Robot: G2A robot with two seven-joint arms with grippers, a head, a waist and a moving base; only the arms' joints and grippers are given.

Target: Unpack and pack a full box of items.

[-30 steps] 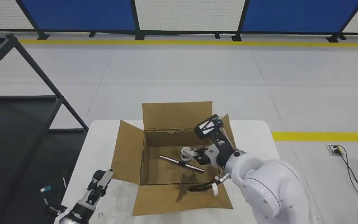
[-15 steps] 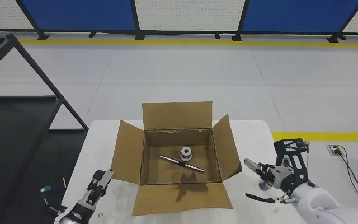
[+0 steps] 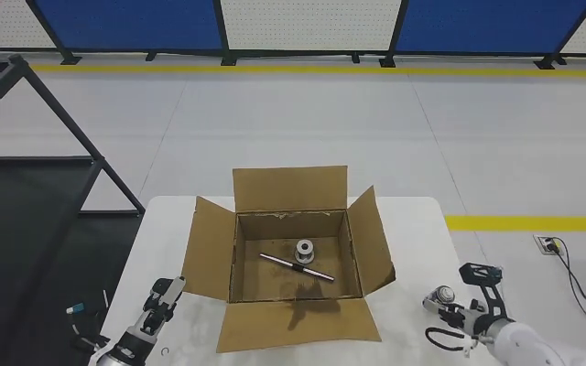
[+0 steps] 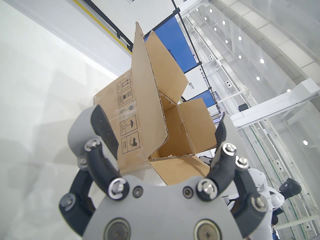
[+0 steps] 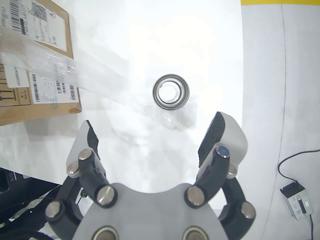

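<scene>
The right pincer (image 5: 155, 126) hangs wide open over the bench (image 5: 150, 26), holding nothing. Just past its tips a metal cylinder stands upright on the bare top, apart from the box (image 5: 35, 51) (labels and clear tape on that side). The left pincer (image 4: 160, 121) is spread wide too, empty, near the box's opposite side. Inside the open box lie a thin rod (image 3: 296, 266) and a small hub (image 3: 305, 249), just beside each other.
</scene>
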